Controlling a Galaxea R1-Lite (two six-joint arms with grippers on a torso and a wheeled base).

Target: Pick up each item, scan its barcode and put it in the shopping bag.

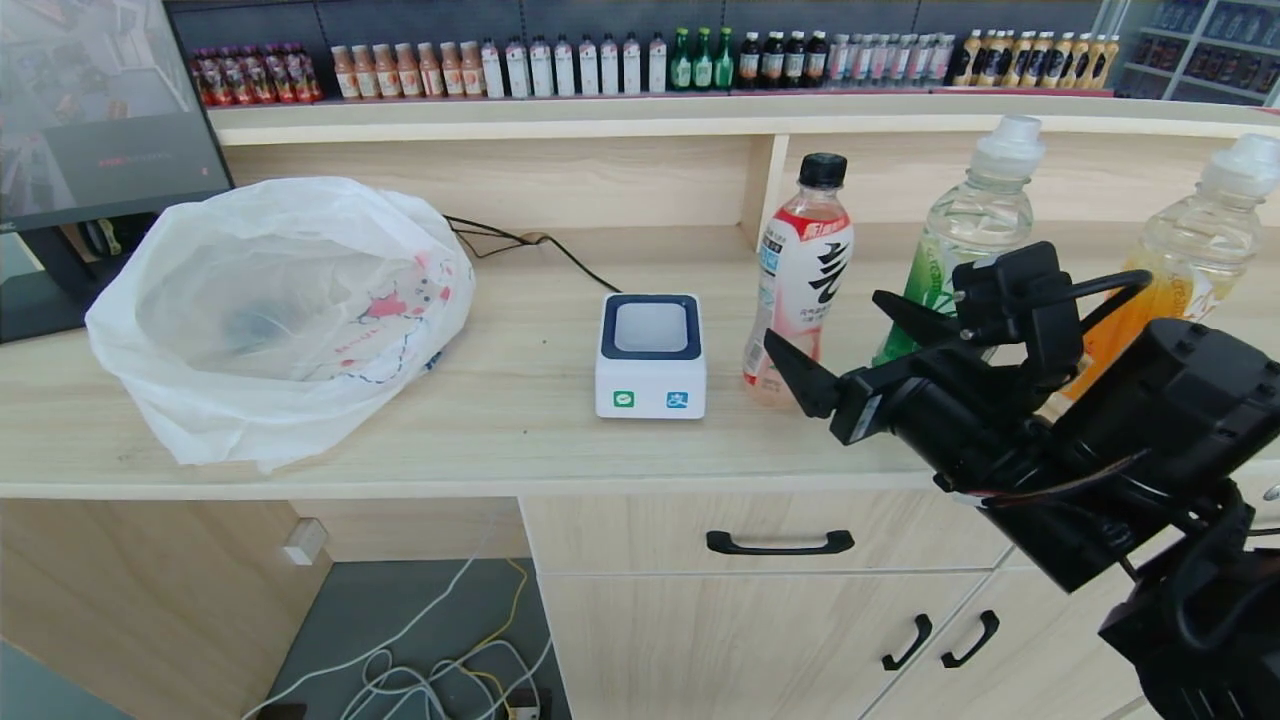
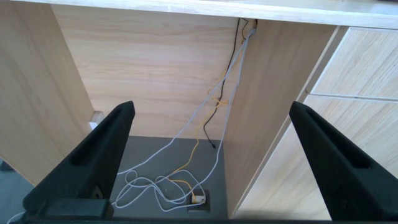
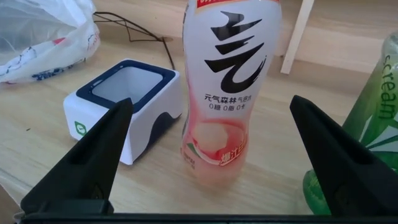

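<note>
On the tabletop [image 1: 520, 420], just right of the scanner [image 1: 650, 355], the pink bottle [image 1: 800, 270] stands upright, and our right tool [image 1: 825, 320] sits close before it, spread wide and empty, the bottle straight ahead of its gap. We judge the bottle's vertical long axis calls for a level advance and a close across its waist, minding the green bottle [image 1: 960, 250] beside it. Our left tool [image 2: 211, 112], also wide open and empty, hangs below the tabletop, so the right arm is nearer.
</note>
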